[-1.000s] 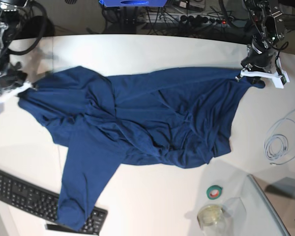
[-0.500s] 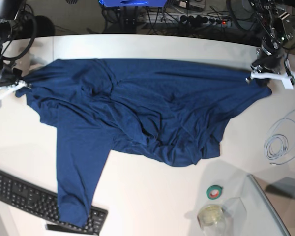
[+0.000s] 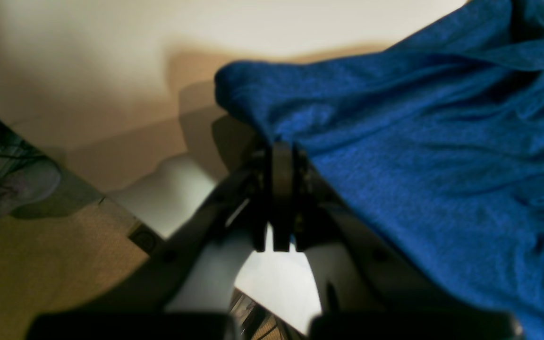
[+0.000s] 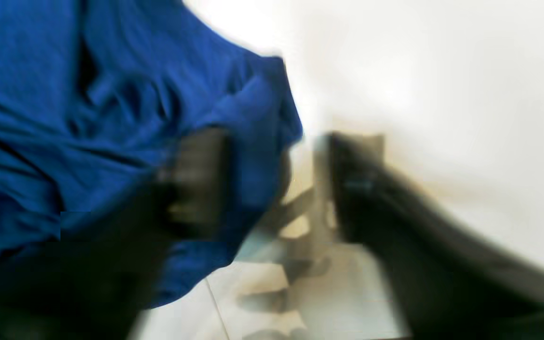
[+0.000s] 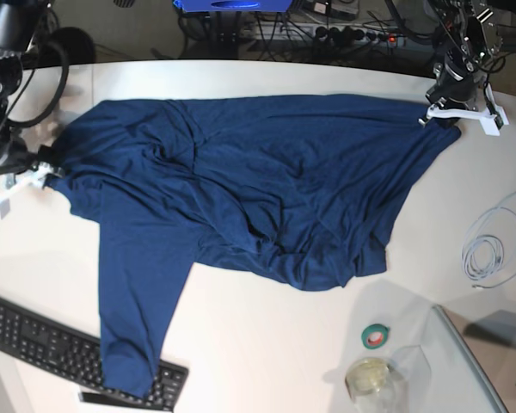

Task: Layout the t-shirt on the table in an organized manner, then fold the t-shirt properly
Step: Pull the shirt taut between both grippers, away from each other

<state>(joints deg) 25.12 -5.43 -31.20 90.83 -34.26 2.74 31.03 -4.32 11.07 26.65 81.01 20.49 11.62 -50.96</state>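
Base view shows the t-shirt [image 5: 241, 189] spread lengthwise across the table [image 5: 267, 344], between both arms. The left claw [image 5: 451, 112] pinches one corner shut; the right claw [image 5: 21, 176], jaws parted, sits at the opposite end.
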